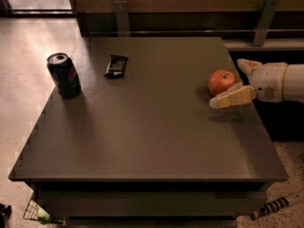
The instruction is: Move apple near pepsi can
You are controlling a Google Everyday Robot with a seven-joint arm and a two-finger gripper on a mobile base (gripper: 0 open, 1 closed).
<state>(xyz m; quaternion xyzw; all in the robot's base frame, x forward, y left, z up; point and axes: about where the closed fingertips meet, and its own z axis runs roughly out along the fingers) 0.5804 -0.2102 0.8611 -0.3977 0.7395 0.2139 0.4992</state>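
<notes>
The red-orange apple (221,81) sits on the right side of the dark table (152,141). My gripper (226,83) reaches in from the right edge, open, with its cream fingers either side of the apple. The near finger (232,98) lies just in front of the apple; the far finger (247,65) is behind it and to its right. I cannot tell whether they touch it. The pepsi can (63,75) stands upright near the table's left edge, far from the apple.
A flat black snack bar (116,65) lies at the back of the table, right of the can. A wall with metal brackets (263,14) runs behind the table. The floor lies to the left.
</notes>
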